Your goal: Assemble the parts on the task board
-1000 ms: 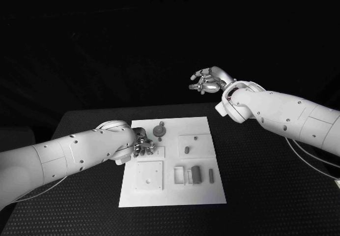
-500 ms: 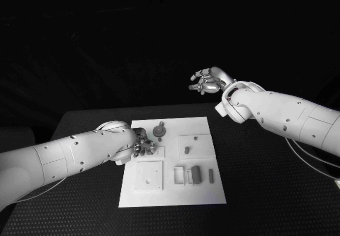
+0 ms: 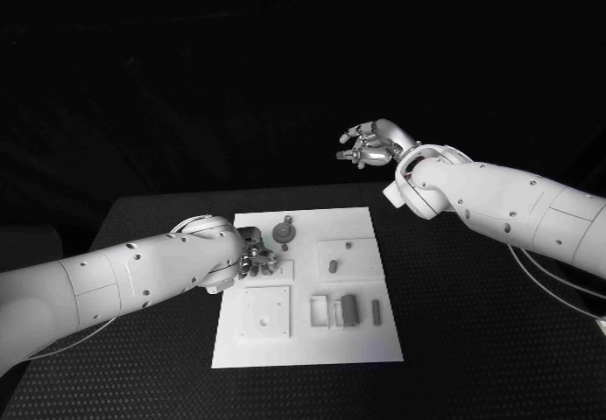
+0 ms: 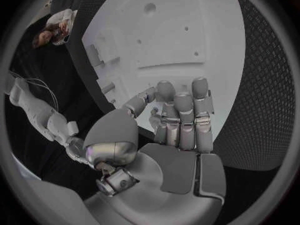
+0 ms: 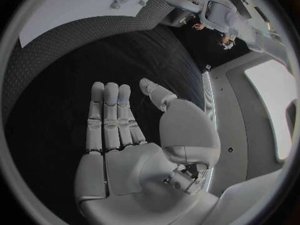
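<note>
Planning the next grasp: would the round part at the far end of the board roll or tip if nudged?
The round part seems to lie flat on the board, so tipping looks unlikely. Its disc outline suggests it could roll if stood on edge. It looks small and rigid, probably light enough to slide when the left hand pushes it.

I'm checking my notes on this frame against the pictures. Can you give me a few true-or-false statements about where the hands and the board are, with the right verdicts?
1. The task board lies flat on the black table. True.
2. The right hand rests on the task board. False: it is raised beyond the table's far edge, away from the board.
3. The left hand is over the board's left side. True.
4. The right hand holds a part. False: in the right wrist view its fingers are spread and nothing is in them.
5. A round part with a stem lies near the board's far edge. True.
</note>
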Tool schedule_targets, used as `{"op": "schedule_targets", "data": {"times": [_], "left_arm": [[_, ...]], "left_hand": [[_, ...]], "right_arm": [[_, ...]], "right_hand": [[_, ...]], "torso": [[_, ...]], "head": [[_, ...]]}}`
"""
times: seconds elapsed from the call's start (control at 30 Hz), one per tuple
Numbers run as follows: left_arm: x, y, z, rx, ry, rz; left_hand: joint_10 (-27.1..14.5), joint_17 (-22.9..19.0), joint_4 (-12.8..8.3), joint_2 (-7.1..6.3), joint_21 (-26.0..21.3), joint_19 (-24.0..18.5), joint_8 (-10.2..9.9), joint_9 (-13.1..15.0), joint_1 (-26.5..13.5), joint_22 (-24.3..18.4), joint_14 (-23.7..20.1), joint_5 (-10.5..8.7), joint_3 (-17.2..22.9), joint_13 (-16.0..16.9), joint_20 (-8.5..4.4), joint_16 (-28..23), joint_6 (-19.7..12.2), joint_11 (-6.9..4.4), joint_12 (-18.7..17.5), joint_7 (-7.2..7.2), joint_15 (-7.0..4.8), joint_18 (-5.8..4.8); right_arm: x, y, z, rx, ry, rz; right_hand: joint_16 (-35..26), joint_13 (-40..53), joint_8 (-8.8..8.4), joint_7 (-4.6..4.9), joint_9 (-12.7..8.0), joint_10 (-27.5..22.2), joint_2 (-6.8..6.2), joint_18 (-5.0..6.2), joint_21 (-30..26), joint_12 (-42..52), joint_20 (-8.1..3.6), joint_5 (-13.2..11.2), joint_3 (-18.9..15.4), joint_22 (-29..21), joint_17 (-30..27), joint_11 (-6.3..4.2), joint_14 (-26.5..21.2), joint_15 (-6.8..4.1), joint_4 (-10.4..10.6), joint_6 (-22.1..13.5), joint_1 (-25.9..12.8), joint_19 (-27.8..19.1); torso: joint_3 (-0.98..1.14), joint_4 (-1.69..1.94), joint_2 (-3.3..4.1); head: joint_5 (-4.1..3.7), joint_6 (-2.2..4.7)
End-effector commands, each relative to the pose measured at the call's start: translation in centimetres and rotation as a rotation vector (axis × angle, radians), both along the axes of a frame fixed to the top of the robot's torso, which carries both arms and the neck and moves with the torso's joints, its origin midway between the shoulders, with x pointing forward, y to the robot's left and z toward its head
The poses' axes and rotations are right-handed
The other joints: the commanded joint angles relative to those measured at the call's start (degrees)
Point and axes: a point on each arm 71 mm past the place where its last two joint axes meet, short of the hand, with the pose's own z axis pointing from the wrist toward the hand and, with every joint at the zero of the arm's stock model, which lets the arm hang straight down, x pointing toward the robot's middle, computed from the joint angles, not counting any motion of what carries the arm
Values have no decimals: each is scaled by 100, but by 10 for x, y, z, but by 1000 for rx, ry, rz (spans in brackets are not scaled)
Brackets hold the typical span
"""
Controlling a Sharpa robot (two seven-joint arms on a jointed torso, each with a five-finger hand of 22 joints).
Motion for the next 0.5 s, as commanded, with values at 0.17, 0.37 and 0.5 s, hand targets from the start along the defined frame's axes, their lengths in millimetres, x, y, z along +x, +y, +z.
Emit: {"op": "schedule_targets", "data": {"times": [0.17, 0.37, 0.5], "left_arm": [[-2, -1, -5, 16, -18, -10], [-2, -1, -4, 9, -26, -7], [-2, -1, -4, 8, -25, -6]], "left_hand": [[-89, -23, -1, 171, 32, 85, -41, -5, 119, 122, -288, -39, 35, -10, -118, 42, 365, -51, 38, -275, -256, 63], [-86, -37, 2, 177, 33, 89, -42, -4, 117, 122, -287, -49, 34, -12, -120, 54, 369, -51, 43, -276, -258, 63], [-83, -46, 2, 178, 34, 92, -42, -2, 116, 122, -285, -53, 32, -14, -121, 62, 373, -53, 47, -277, -259, 63]], "right_arm": [[0, 2, 0, 0, 1, 17], [0, 2, 0, 0, 1, 18], [0, 2, -1, 0, 1, 18]], "right_hand": [[-38, -12, 29, 236, -9, -570, 24, 77, -36, 33, 4, -25, -38, 5, 14, 227, 31, 2, 8, 287, 13, 41], [-45, -20, 30, 236, -12, -572, 25, 77, -39, 37, 4, -25, -39, 6, 22, 227, 33, 2, 7, 286, 15, 42], [-50, -25, 30, 236, -14, -573, 25, 77, -42, 41, 4, -25, -39, 7, 28, 227, 34, 2, 8, 286, 16, 42]], "torso": [[1, -1, 1], [0, 1, 1], [0, -1, -1]], "head": [[-2, -2], [-7, 0], [-8, 0]]}}
